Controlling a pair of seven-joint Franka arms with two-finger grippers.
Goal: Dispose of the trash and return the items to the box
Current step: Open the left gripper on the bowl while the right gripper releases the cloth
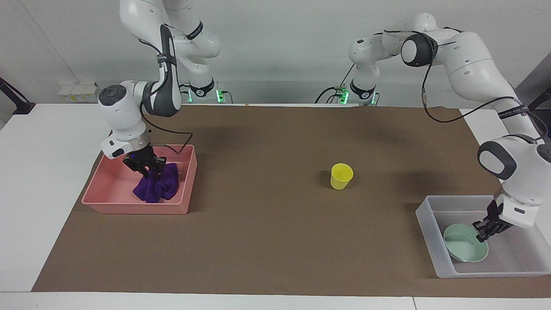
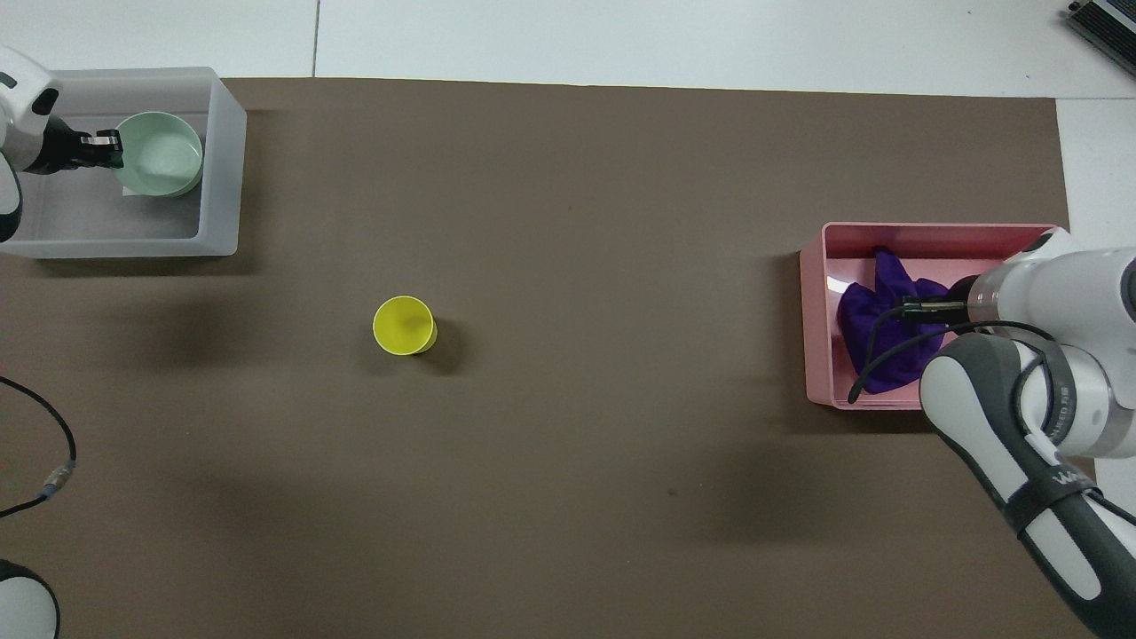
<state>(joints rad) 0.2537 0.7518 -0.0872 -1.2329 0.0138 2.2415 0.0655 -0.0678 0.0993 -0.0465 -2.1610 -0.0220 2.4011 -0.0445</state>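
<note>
My right gripper (image 1: 147, 171) is down inside the pink tray (image 1: 137, 209), opening to release the purple cloth (image 1: 158, 188), which lies bunched on the tray floor. In the overhead view the right gripper (image 2: 914, 309) is on the cloth (image 2: 870, 328) in the tray (image 2: 932, 236). My left gripper (image 1: 480, 234) is low in the translucent box (image 1: 427, 224), shut on the rim of the mint-green bowl (image 1: 462, 250), which rests tilted in the box. In the overhead view the left gripper (image 2: 108, 149) holds the bowl (image 2: 164, 161) in the box (image 2: 224, 160). The yellow cup (image 1: 341, 175) stands upright on the mat (image 2: 404, 326).
A brown mat (image 1: 267, 224) covers the table between tray and box. The tray is at the right arm's end, the box at the left arm's end. A black cable (image 2: 40, 444) hangs near the left arm.
</note>
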